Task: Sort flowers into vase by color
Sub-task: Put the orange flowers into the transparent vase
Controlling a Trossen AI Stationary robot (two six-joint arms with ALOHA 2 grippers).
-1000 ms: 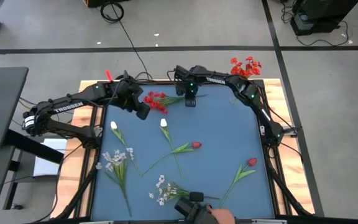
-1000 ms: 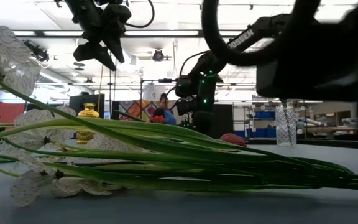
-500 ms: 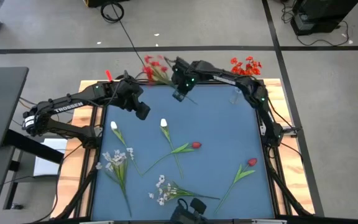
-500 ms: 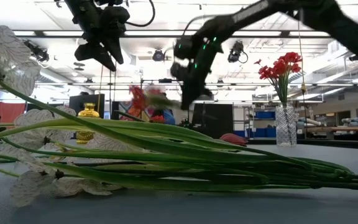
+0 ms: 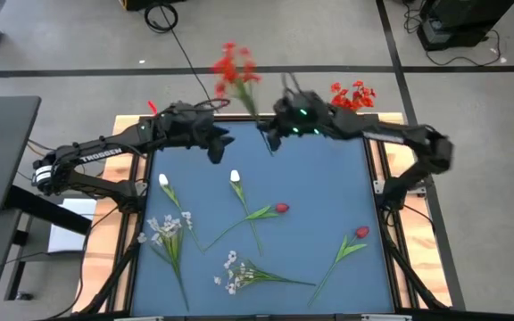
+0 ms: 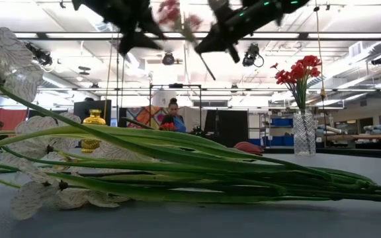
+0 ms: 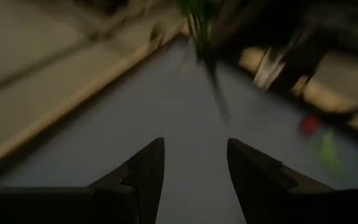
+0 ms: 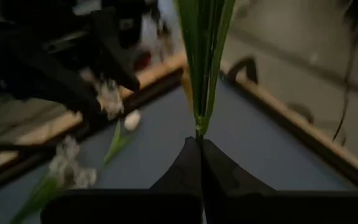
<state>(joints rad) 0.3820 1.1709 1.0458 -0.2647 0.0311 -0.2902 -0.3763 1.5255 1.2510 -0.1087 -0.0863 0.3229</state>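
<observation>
My right gripper (image 5: 271,141) (image 8: 199,142) is high over the table's far edge, shut on a red blossom cluster (image 5: 234,66) (image 6: 174,13). My left gripper (image 5: 219,146) (image 7: 194,163) hangs open in the air just to its left, holding nothing. A clear glass vase (image 6: 303,135) with red flowers (image 5: 353,94) stands at the far right corner. Two white tulips (image 5: 236,177), two red buds (image 5: 281,208) and two white sprays (image 5: 232,272) lie flat on the blue mat. My right gripper pinches the cluster's thin green stalk (image 8: 199,127) between its two shut fingers, low on the stalk; a short end (image 6: 207,69) pokes out below them. The stem is lifted clear and tilted, with leaves (image 8: 204,56) and blossoms rising above the fingers toward the far left.
A yellow vase (image 6: 93,127) stands at the far left. A white spray (image 6: 18,139) lies right in front of the low camera. Wooden rails (image 5: 377,165) edge the blue mat (image 5: 319,183). A person (image 6: 174,112) sits in the room behind.
My right gripper has lifted the red cluster off the mat near the far edge and risen high. The stem has swung from lying flat to tilted, nearly upright, with the blossoms on top. My left gripper has moved up and to the right, toward the stem.
</observation>
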